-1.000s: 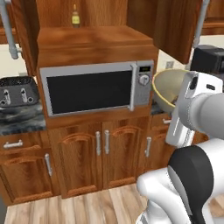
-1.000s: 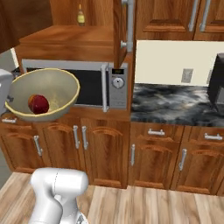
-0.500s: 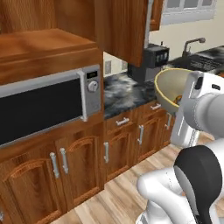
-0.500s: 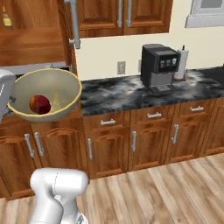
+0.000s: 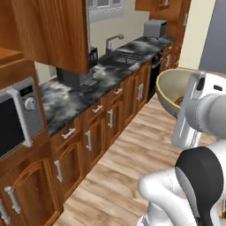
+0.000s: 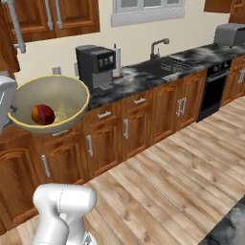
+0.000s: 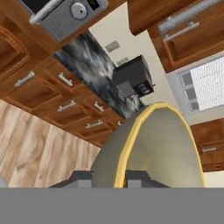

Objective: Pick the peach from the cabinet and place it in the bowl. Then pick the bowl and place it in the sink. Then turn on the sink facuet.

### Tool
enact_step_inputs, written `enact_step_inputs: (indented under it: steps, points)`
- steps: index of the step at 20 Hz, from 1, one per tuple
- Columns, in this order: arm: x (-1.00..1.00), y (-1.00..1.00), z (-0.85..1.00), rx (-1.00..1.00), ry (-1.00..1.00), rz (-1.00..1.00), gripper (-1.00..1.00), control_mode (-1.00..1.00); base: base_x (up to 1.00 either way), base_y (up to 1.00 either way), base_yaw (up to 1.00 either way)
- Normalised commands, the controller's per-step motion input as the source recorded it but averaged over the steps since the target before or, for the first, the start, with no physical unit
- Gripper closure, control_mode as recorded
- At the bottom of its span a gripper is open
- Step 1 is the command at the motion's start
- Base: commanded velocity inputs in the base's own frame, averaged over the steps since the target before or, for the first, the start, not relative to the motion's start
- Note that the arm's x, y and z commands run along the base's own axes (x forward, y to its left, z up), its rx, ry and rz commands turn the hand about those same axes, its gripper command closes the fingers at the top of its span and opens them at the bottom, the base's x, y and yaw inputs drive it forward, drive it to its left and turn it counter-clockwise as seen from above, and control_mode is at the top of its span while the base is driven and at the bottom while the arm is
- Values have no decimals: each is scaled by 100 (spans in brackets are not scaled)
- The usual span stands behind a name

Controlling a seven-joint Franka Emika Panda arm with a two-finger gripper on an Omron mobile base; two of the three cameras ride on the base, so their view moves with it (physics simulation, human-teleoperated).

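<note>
The gripper (image 7: pixel 109 177) is clamped on the rim of the bowl (image 6: pixel 50 104), one dark finger on each side of the yellow edge, as the hand view shows. The bowl hangs in the air in front of the low cupboards (image 6: pixel 129 129), well clear of the floor (image 6: pixel 182 177), its mouth tipped a little toward the right base camera. The peach (image 6: pixel 43 115) lies inside it, against the lower left of the inner wall.

Taking the coffee machine (image 6: pixel 95 64) on the dark marble counter (image 6: pixel 143 76) as the landmark: the bowl is held to its left and lower, nearer the cameras. To the machine's right along the same counter sits the sink (image 6: pixel 167 66), with the sink facuet (image 6: pixel 159 47) standing at its back edge under the window (image 6: pixel 148 7). Farther right again, a toaster (image 6: pixel 228 33) rests on the counter's end. In the left base view a microwave (image 5: pixel 15 117) sits on the opposite side of the machine from the sink.
</note>
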Motion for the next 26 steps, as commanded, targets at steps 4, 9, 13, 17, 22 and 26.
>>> enact_step_inputs:
  steps: [4, 9, 13, 17, 22, 26]
  points:
    - [0, 0, 0, 0, 0, 0, 100, 100, 0, -37, -68]
    - [0, 0, 0, 0, 0, 0, 100, 100, 16, -31, -59]
    - [0, 0, 0, 0, 0, 0, 100, 100, 64, -3, -40]
    - [0, 0, 0, 0, 0, 0, 100, 100, 95, 5, -25]
    - [0, 0, 0, 0, 0, 0, 100, 100, 100, 16, -15]
    - [0, 0, 0, 0, 0, 0, 100, 100, 100, 15, -15]
